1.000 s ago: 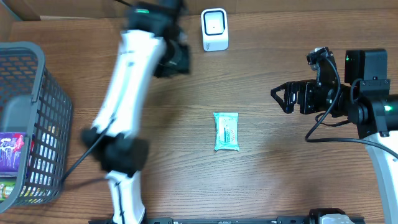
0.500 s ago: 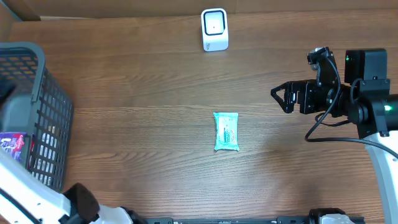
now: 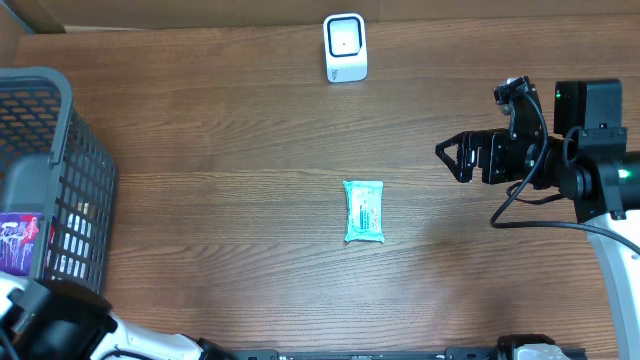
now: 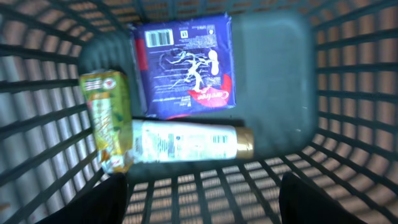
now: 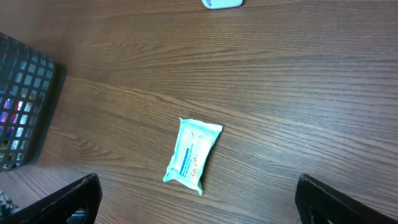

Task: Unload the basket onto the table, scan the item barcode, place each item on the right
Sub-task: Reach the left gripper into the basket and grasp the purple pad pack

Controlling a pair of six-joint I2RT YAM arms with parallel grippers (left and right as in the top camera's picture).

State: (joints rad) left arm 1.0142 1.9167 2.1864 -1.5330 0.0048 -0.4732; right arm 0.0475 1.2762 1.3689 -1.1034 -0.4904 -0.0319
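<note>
Basket [image 3: 66, 92], far left: holds purple packet [image 4: 183, 65], green carton [image 4: 109, 118] and white tube [image 4: 186, 143], probably for scanning. Left gripper [image 4: 204, 196] hovers over them, fingers apart, empty, likely to pick one. Wipes packet [image 3: 364, 211] lies mid table [image 3: 250, 120], well apart from scanner [image 3: 345, 47]. Right gripper [image 3: 448, 160]: jaws spread, empty.

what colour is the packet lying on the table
Teal and white packet, clearest in the right wrist view.

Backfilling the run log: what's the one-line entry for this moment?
left hand: open over basket | right hand: open, empty | wipes pack: on table | scanner: at far edge
</note>
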